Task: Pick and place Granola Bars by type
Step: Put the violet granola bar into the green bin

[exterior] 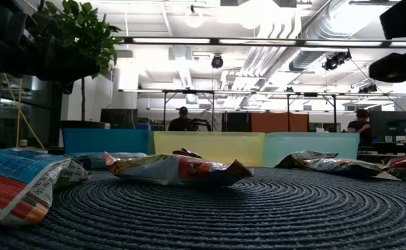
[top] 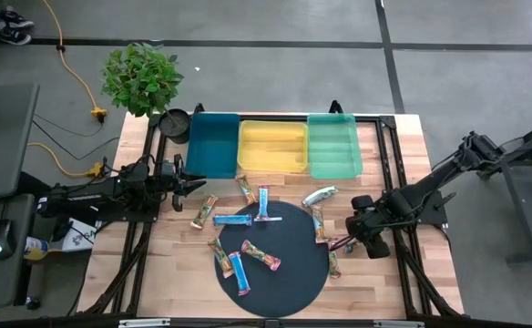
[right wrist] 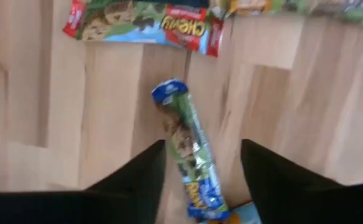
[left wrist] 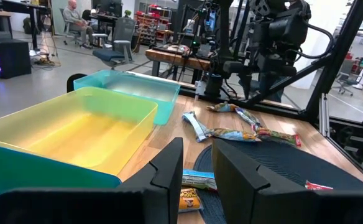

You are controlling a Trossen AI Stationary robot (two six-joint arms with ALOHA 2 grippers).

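Nearby, another granola bar (right wrist: 145, 25) flanks the right gripper (right wrist: 201, 163).

The left gripper (left wrist: 197, 180) is showing its two dark fingers (left wrist: 169, 171) with a narrow gap between the jaws, nothing lying between them. Just past them a granola bar (left wrist: 197, 179) is lying at the edge of a dark round mat (left wrist: 281, 174). The yellow tray (left wrist: 69, 134) is sitting on the wooden counter (left wrist: 175, 134), touching the green tray (left wrist: 135, 90) behind it, and a teal tray (left wrist: 32, 171) is showing nearest. More granola bars (left wrist: 237, 134) are lying scattered beyond the mat. The right arm (left wrist: 275, 43) is hanging over the far side. A person (left wrist: 76, 15) is sitting in the room behind.
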